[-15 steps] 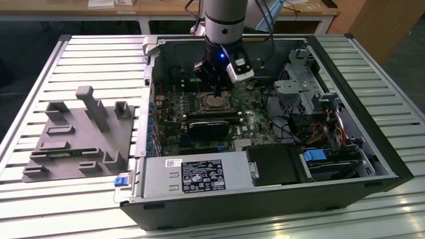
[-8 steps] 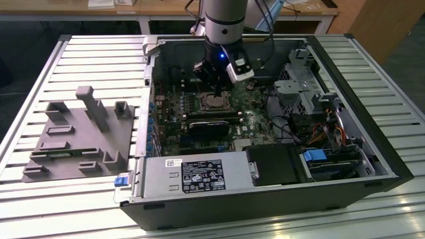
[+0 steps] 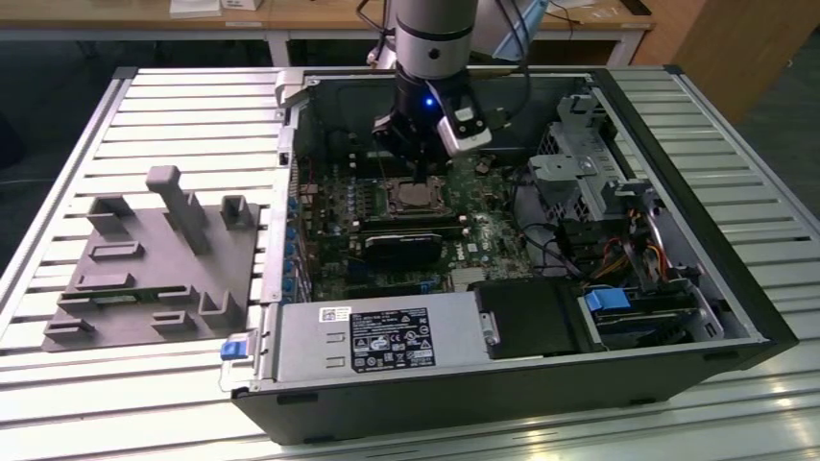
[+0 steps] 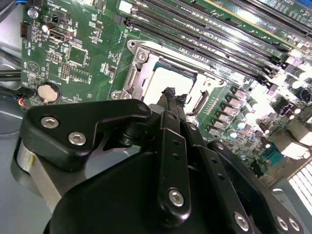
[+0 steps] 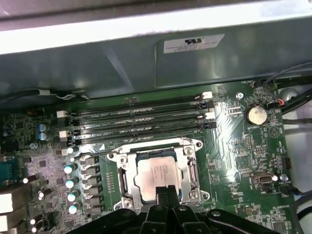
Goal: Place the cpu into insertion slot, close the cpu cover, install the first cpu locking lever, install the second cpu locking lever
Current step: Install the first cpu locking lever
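We are seeing the gripper as matt black metal links with shiny screws; just beyond its tips the cpu is showing dull grey metal, the cpu cover brighter bare metal, the motherboard glossy green.

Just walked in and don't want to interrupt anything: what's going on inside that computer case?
A robot arm is working inside the open computer case. Its gripper, shut, sits low at the edge of the cpu cover. The cover lies flat around the cpu on the motherboard. I cannot tell whether the locking levers are latched.
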`<act>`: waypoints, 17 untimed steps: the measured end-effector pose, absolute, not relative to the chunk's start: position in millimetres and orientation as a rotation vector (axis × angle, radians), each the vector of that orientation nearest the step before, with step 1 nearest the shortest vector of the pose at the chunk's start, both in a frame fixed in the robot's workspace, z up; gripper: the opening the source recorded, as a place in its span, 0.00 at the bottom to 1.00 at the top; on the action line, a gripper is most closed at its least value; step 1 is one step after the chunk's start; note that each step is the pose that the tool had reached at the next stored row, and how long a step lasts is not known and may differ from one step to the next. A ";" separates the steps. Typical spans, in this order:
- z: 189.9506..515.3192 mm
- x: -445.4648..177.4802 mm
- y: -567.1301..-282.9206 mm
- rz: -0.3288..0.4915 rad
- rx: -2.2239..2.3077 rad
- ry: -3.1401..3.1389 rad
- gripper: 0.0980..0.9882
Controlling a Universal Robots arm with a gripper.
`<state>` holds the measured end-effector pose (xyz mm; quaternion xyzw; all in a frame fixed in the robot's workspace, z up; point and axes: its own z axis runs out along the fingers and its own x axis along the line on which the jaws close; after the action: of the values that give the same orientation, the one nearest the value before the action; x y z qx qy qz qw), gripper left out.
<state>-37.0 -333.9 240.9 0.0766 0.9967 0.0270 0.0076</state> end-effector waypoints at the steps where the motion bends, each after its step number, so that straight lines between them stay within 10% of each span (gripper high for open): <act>1: 242.9 -37.0 -334.0 0.084 0.240 3.116 0.00; 17: 261.0 -38.4 -333.9 0.085 0.239 3.116 0.00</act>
<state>-38.4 -333.9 261.0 0.0766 0.9967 0.0271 0.0077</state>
